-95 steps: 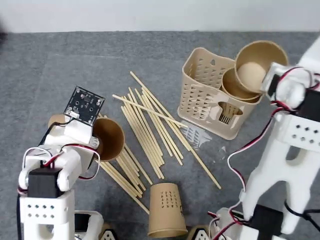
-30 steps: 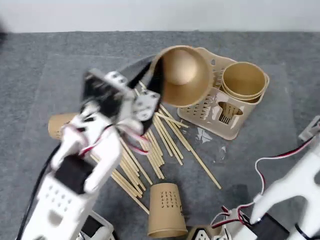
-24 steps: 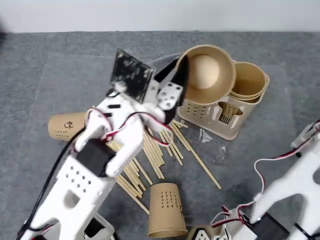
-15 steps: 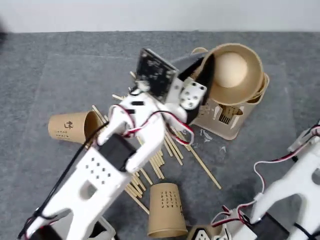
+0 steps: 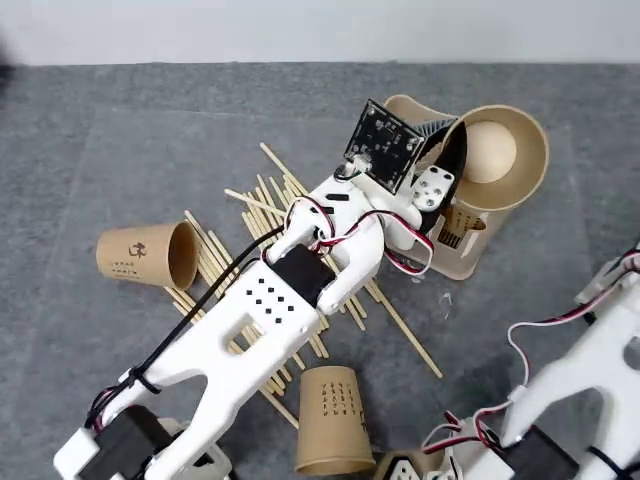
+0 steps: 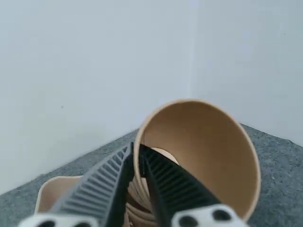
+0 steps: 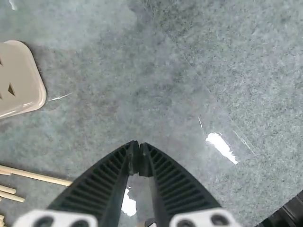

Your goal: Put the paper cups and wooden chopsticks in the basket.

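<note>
My left arm (image 5: 300, 290) stretches over the basket (image 5: 458, 262), left gripper (image 6: 136, 153) clamped on a paper cup (image 6: 208, 156) rim; my right gripper (image 7: 138, 155) hangs closed, empty.

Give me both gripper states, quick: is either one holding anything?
Left gripper: shut on the rim of a paper cup, over the basket.
Right gripper: shut, holding nothing.

Table (image 5: 100, 130), grey felt.
Basket (image 5: 460, 250): upright, under the left pincer (image 5: 452, 160).
Chopsticks (image 5: 262, 210): loose heap beside the basket, near the pincer.
Side-lying cup (image 5: 140, 255): beyond the heap, well apart from the pincer.
Second side-lying cup (image 5: 330, 420): well apart, toward the arm bases.
</note>
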Available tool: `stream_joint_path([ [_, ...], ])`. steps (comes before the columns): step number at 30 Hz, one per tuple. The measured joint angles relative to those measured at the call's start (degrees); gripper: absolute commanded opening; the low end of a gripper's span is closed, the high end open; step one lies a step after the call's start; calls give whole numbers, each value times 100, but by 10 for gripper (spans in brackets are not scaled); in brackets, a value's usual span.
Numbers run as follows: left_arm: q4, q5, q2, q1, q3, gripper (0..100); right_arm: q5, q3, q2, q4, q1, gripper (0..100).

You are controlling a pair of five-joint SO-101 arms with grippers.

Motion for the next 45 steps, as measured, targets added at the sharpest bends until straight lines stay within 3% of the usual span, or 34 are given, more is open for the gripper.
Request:
stream_joint_path([
  [3, 70, 18, 9, 18, 0, 36, 0, 0, 0, 0, 0, 9],
  [8, 571, 105, 18, 149, -334, 220, 0, 0, 0, 0, 0, 9],
  [10, 703, 422, 35, 158, -396, 246, 0, 0, 0, 0, 0, 9],
  [21, 730, 659, 985, 35, -1486, 246, 0, 0, 0, 0, 0, 9],
  [26, 1222, 659, 1609, -281, -2215, 246, 0, 0, 0, 0, 0, 9],
  [38, 2365, 659, 1556, -659, -2532, 246, 0, 0, 0, 0, 0, 9],
  [45, 2338, 659, 958, -413, -2593, 246, 0, 0, 0, 0, 0, 9],
])
